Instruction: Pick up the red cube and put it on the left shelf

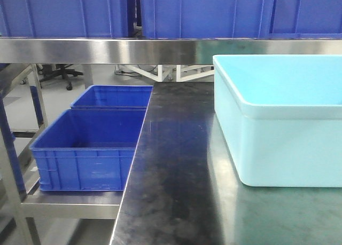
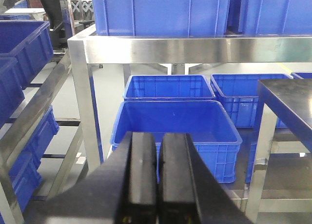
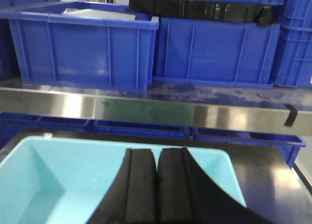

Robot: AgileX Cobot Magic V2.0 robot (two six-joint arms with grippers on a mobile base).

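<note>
No red cube shows in any view. My left gripper is shut and empty, raised in front of a blue bin on the low left shelf. My right gripper is shut and empty, hovering over the light blue tub. The same tub stands on the dark table in the front view; its floor is hidden there. Neither gripper shows in the front view.
Two blue bins sit on the low left shelf beside the dark table. A steel upper shelf rail carries several blue bins. Steel rack posts stand at the left.
</note>
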